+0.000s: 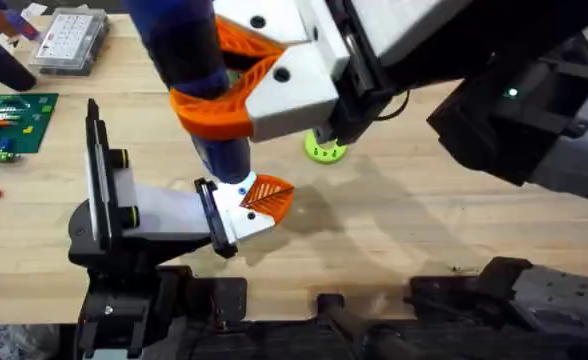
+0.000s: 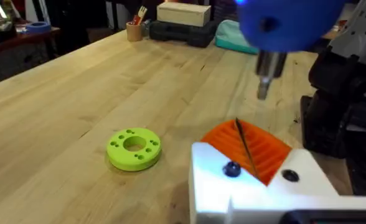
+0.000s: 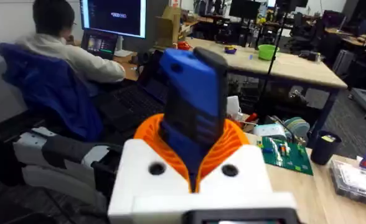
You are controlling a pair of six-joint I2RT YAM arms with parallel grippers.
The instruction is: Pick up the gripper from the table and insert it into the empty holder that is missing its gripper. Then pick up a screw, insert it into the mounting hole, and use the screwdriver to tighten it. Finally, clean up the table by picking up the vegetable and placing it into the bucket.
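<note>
My right gripper (image 1: 224, 85) reaches across the table (image 1: 424, 220), shut on the blue screwdriver (image 1: 224, 155), which stands upright between its orange pads (image 3: 233, 140). The screwdriver's metal tip (image 2: 264, 87) points down just above my left gripper (image 1: 271, 195). That left gripper (image 2: 248, 149) lies low over the table, its orange pads pressed together with only a thin dark line between them. A lime-green ring (image 1: 325, 150) lies flat on the wood beside it. The vegetable is out of view. A small brown cup (image 2: 133, 30) stands far off; I cannot tell whether it is the bucket.
A clear compartment box (image 1: 69, 40) and a green circuit board (image 1: 9, 122) sit at the table's far left. A black case (image 2: 183, 31) with a wooden box on it stands at the table's far end. Bare wood stretches right of the ring.
</note>
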